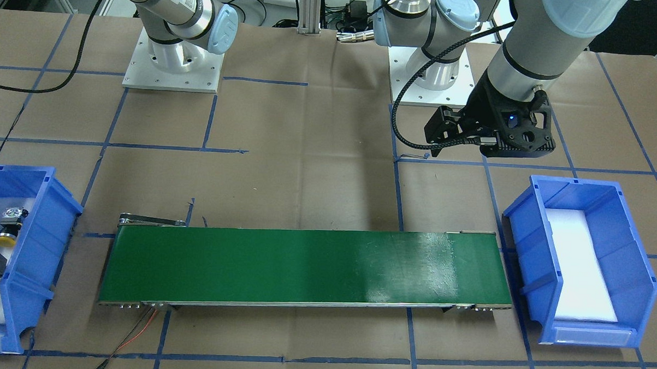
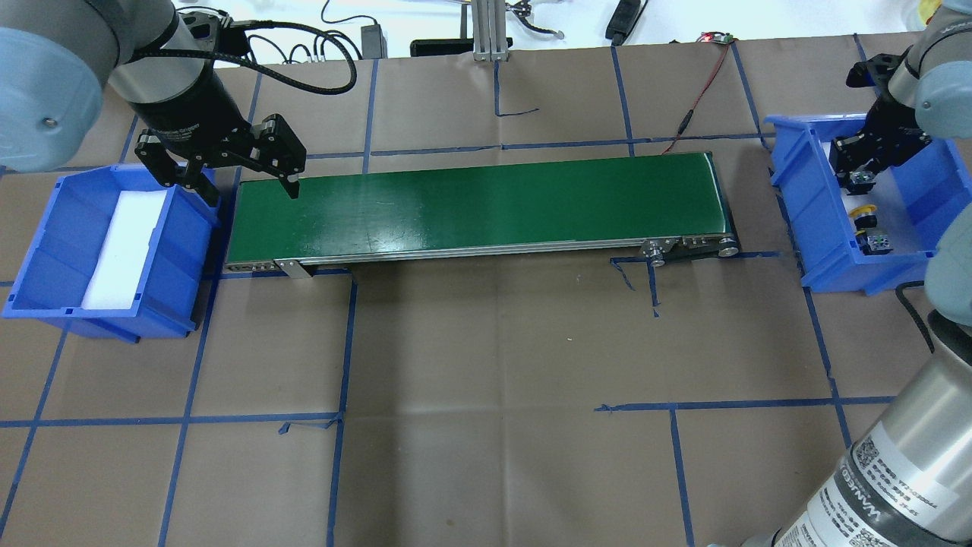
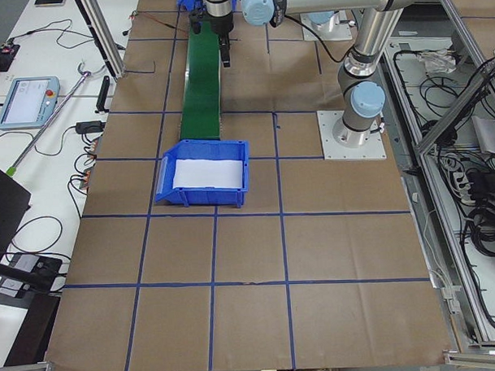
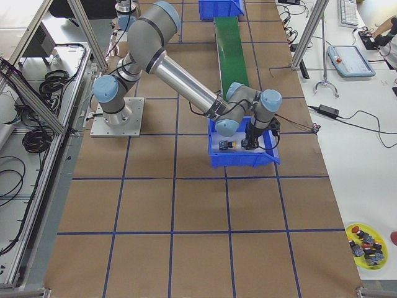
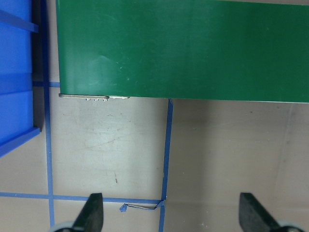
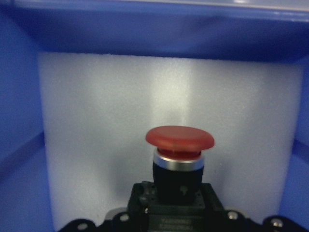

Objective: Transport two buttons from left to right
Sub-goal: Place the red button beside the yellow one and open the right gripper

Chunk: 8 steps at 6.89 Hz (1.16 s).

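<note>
The red button [image 6: 179, 137] lies on white foam in the blue bin [image 2: 805, 197] on my right side, with its cap toward the far wall. My right gripper [image 2: 862, 163] is down in that bin. In the right wrist view its fingertips are closed on either side of the red button's terminal block, holding it. The yellow button [image 2: 862, 211] lies beside it in the same bin [image 1: 3, 240]. My left gripper [image 5: 172, 212] is open and empty, and hovers near the left end of the green conveyor belt [image 2: 486, 209].
A second blue bin [image 2: 45, 228], holding only white foam, stands by the belt's left end. A red wire [image 2: 702, 83] runs to the belt's right end. An aluminium post [image 2: 486, 30] stands at the table's far edge. A yellow dish of spare buttons [image 4: 366, 239] lies off the table.
</note>
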Available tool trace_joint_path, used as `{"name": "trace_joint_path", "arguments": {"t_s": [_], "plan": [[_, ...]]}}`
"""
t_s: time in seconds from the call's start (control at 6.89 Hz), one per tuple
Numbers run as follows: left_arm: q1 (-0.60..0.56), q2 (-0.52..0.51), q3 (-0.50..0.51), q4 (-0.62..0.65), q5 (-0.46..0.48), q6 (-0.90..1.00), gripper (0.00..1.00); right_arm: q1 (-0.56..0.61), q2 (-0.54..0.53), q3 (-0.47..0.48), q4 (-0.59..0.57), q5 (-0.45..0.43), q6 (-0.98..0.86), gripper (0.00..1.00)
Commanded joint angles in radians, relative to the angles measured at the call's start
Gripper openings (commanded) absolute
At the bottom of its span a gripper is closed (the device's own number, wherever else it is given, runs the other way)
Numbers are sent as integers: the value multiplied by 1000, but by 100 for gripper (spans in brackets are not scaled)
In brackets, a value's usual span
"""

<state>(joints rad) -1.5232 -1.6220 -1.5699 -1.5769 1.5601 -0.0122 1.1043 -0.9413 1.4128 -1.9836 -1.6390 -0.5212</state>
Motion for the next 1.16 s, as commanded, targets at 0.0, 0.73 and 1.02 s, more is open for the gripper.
{"name": "trace_joint_path", "arguments": {"t_s": [0.0, 0.73, 1.02], "plan": [[0, 1, 1, 0, 0, 0, 100, 0, -8, 0, 6, 13, -5, 99], [0, 1, 1, 0, 0, 0, 100, 2, -187, -11, 14, 16, 0, 100], [0, 1, 1, 0, 0, 1, 100, 40, -334, -9, 20, 13, 4, 100]]}}
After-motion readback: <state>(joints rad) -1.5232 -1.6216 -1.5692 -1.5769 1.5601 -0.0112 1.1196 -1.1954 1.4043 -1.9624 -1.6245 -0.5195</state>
